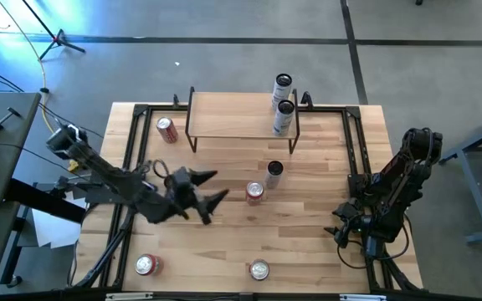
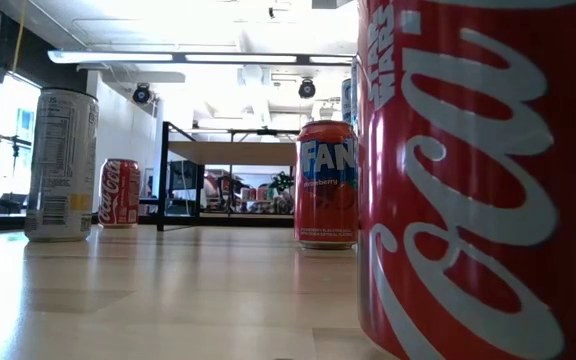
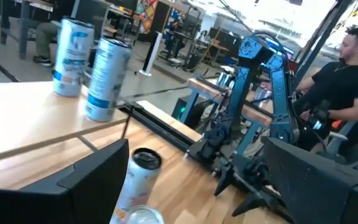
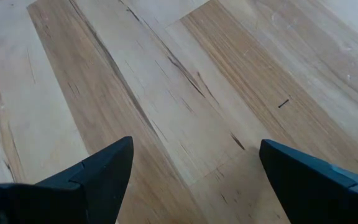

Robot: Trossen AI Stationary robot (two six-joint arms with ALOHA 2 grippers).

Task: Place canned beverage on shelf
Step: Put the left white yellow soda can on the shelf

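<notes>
The shelf (image 1: pixel 239 117) stands at the table's far side with two slim cans (image 1: pixel 283 84) (image 1: pixel 284 115) on its right end. Loose cans stand upright on the tabletop: a red-orange one (image 1: pixel 255 192), a pale dark-topped one (image 1: pixel 274 170), and red ones at the far left (image 1: pixel 167 130) and near left (image 1: pixel 146 265). A silver-topped can (image 1: pixel 259 269) stands near the front edge. My left gripper (image 1: pixel 223 185) is open, level, just left of the red-orange can, touching nothing. In the left wrist view the pale can (image 3: pixel 138 177) shows beyond its fingers. My right gripper (image 4: pixel 194 155) is open over bare wood at the right.
Black rails (image 1: pixel 132 159) run along the table's left and right sides. In the low view a big red cola can (image 2: pixel 478 180) fills the right, with a Fanta can (image 2: pixel 326 185) behind. A person (image 3: pixel 347 74) sits beyond the right arm (image 3: pixel 253 106).
</notes>
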